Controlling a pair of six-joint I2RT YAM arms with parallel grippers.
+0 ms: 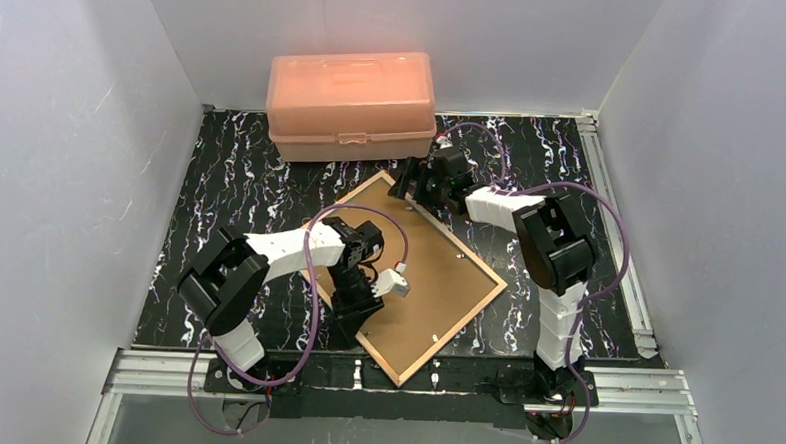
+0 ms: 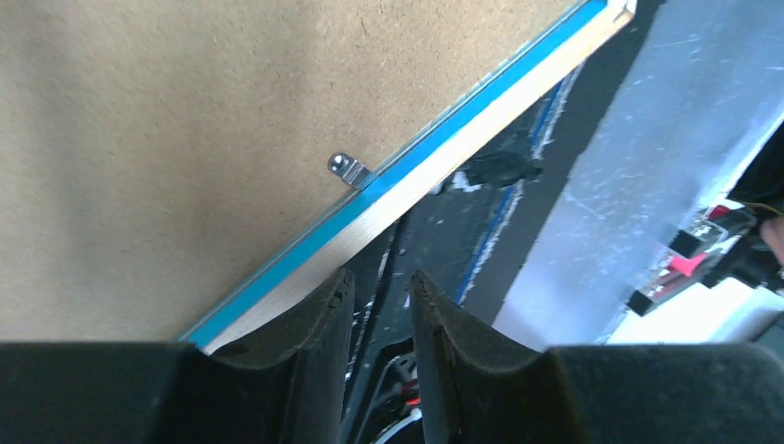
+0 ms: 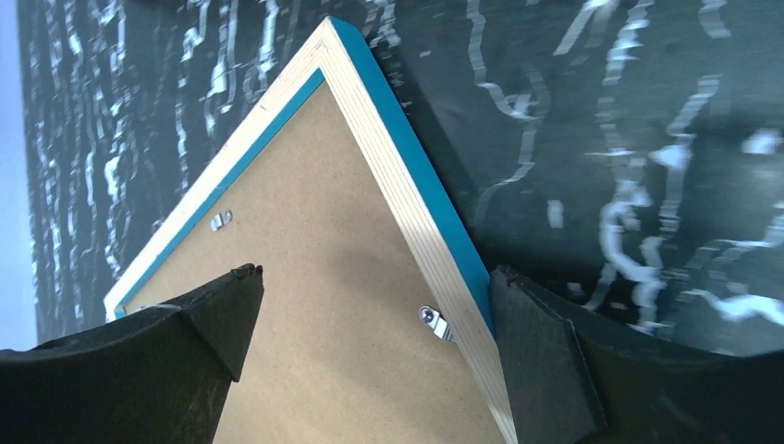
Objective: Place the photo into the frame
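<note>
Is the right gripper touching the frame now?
Cannot tell. In the right wrist view the open right gripper straddles a corner of the frame; its fingers overlap the rim, but neither contact nor gap shows plainly.

A shut peach plastic box (image 1: 351,102) stands at the far edge of the black, white-streaked tabletop (image 1: 230,185); a brown board (image 1: 447,274) lies nearer.
</note>
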